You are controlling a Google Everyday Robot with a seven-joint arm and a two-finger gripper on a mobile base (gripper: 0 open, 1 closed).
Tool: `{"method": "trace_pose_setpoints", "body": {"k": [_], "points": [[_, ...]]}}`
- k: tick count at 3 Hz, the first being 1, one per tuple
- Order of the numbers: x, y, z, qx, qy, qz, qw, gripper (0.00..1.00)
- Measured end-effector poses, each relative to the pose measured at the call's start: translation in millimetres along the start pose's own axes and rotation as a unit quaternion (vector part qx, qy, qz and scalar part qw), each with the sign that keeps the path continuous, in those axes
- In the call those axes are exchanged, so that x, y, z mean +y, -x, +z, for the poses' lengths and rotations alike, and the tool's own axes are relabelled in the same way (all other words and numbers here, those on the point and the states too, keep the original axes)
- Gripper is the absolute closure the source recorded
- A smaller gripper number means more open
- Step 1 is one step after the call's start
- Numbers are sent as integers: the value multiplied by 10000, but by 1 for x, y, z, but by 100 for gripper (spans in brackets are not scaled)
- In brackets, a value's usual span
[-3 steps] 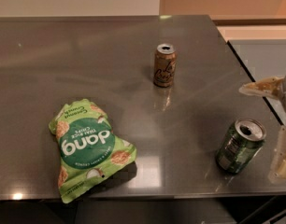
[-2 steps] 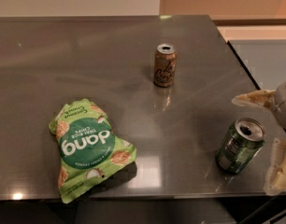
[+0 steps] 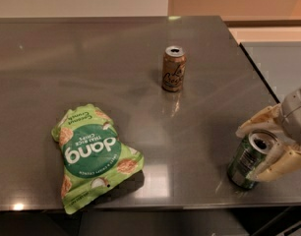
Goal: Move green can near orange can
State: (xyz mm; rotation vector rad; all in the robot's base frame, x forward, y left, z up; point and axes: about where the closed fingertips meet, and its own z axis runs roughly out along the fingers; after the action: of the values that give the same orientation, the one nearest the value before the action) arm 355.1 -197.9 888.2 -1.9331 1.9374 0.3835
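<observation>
The green can (image 3: pixel 245 165) stands upright on the dark table (image 3: pixel 116 73) near its front right corner. The orange can (image 3: pixel 173 69) stands upright further back, near the middle right, well apart from the green can. My gripper (image 3: pixel 266 144) reaches in from the right edge. Its pale fingers (image 3: pixel 258 120) straddle the top of the green can, one behind it and one in front, close to its sides. The can rests on the table.
A light green "dang" chip bag (image 3: pixel 91 154) lies flat at the front left. The table's right edge (image 3: pixel 254 77) runs close past the green can, with a pale floor beyond. The front edge lies just below the green can.
My gripper has moved left from the right edge, and its fingers now sit around the green can's top. The green can has shifted slightly toward the front edge; the orange can and the bag have not moved.
</observation>
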Motion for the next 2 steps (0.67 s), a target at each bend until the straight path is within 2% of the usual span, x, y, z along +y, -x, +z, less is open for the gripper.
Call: {"method": "trace_pose_setpoints", "body": {"k": [1,2], "points": [[-5,0,-5,-42,-39,34,10000,65],[-28,6,-22,-20,-227,230,9995,88]]}}
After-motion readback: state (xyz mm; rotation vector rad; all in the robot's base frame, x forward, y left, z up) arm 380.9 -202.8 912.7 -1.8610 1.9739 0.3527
